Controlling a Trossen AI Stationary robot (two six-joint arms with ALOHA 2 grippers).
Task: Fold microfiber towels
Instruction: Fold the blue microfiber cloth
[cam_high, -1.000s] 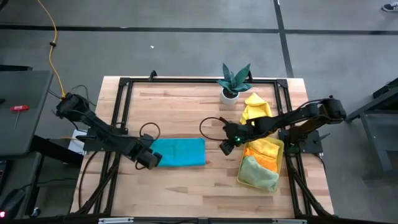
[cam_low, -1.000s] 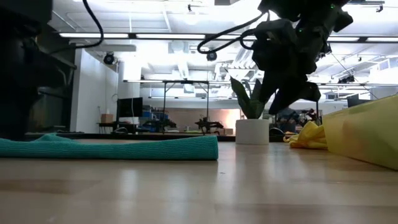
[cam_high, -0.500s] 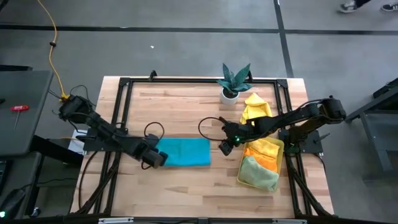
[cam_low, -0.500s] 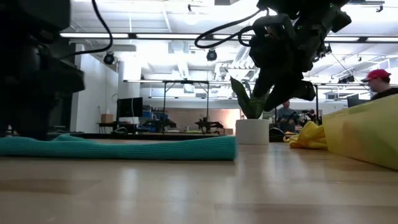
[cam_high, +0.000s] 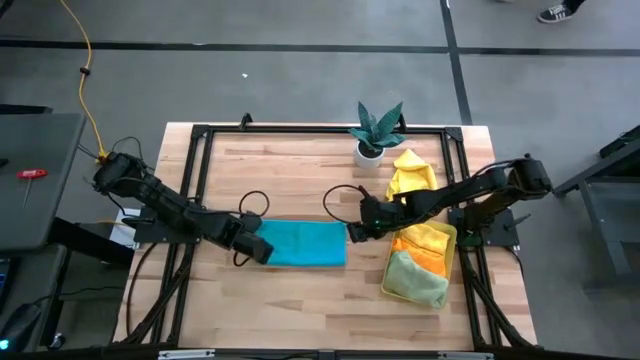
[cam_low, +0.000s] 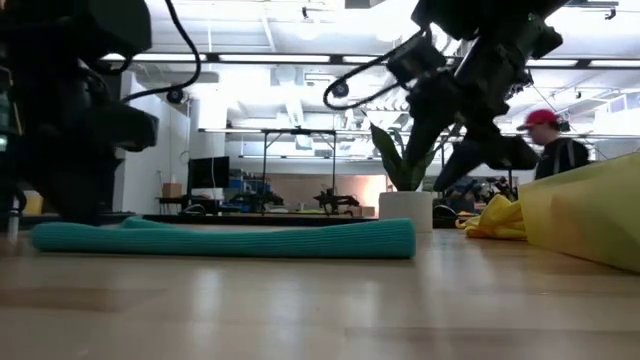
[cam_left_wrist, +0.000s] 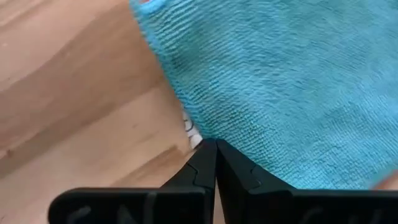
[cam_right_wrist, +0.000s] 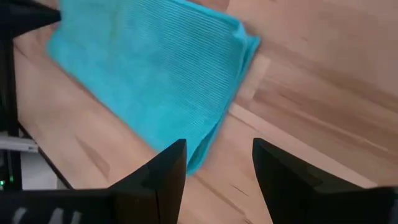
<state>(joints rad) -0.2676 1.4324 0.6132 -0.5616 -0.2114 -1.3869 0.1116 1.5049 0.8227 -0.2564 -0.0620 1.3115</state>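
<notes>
- Teal towel (cam_high: 301, 243) lies flat, folded into a rectangle, mid worktop (cam_high: 300, 170); long axis runs left–right across the worktop, short ends facing each arm.
- Low view: same towel (cam_low: 225, 238) shows as a long low band on the wood, rounded fold at one end.
- Left pincer (cam_high: 254, 249) sits at the towel's left short end, fingers pressed together on the cloth edge; left wrist view shows the closed tips (cam_left_wrist: 215, 163) pinching the teal towel (cam_left_wrist: 298, 93) right at its border.
- Right pincer (cam_high: 354, 232) is just beside the towel's right end, w/ fingers spread, holding nothing; right wrist view has the open fingers (cam_right_wrist: 163, 168) apart, towel corner (cam_right_wrist: 149, 74) between & beyond them, cannot tell if touching.
- Yellow towel (cam_high: 408, 172) bunched near the plant (cam_high: 376, 128), right-back of worktop.
- Tray (cam_high: 448, 250) at right holds yellow, orange (cam_high: 428, 256) & pale green (cam_high: 415, 278) towels, crumpled.
- Person w/ red cap (cam_low: 552, 140) in the room beyond.
</notes>
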